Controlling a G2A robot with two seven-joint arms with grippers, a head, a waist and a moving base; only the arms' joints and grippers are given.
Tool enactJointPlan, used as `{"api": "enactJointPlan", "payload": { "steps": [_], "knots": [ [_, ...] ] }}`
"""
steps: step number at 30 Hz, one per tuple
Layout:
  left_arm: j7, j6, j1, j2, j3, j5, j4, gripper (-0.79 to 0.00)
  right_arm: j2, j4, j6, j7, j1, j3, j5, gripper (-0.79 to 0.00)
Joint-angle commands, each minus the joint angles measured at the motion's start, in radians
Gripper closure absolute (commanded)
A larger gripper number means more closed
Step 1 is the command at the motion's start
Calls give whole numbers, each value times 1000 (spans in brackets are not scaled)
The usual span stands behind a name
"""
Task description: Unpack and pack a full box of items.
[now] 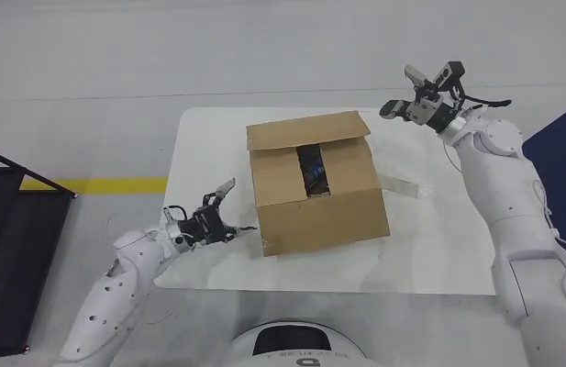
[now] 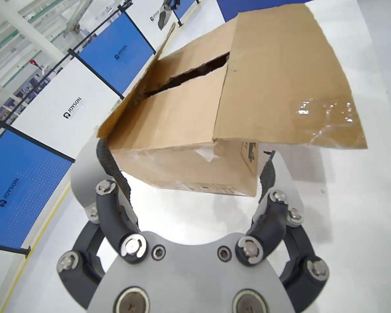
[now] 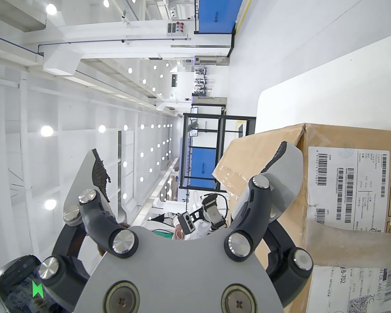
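A brown cardboard box [image 1: 321, 193] sits in the middle of the white table [image 1: 205, 138]. Its top flaps are partly parted, leaving a dark slot [image 1: 312, 171] where several items show inside; one flap [image 1: 305, 130] lifts at the far edge. My left gripper [image 1: 226, 213] is open, raised above the table just beside the box's near left corner [image 2: 228, 177]. My right gripper [image 1: 404, 94] is open, held above the table's far right, beyond the box's far right corner [image 3: 299, 135]. Nothing is held between either gripper's fingers.
A clear plastic strip [image 1: 402, 184] lies on the table right of the box. A black frame [image 1: 26, 248] stands on the floor to the left, by a yellow floor line [image 1: 108, 185]. A blue panel [image 1: 553, 142] stands at the right edge.
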Motion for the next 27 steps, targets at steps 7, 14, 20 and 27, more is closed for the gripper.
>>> {"api": "enactJointPlan", "payload": {
  "steps": [7, 14, 20, 27],
  "knots": [
    [-6, 98, -44, -11, 113, 76, 17, -785, 0, 0, 0, 0, 0, 0, -1, -785],
    [-15, 113, -66, -20, 89, -126, 10, -785, 0, 0, 0, 0, 0, 0, -1, -785],
    [-66, 185, -86, -28, 83, -204, -11, -785, 0, 0, 0, 0, 0, 0, -1, -785],
    [-222, 264, -154, -50, 102, -331, -2, -785, 7, -75, 0, -8, -19, -6, -72, -785]
  ]
}}
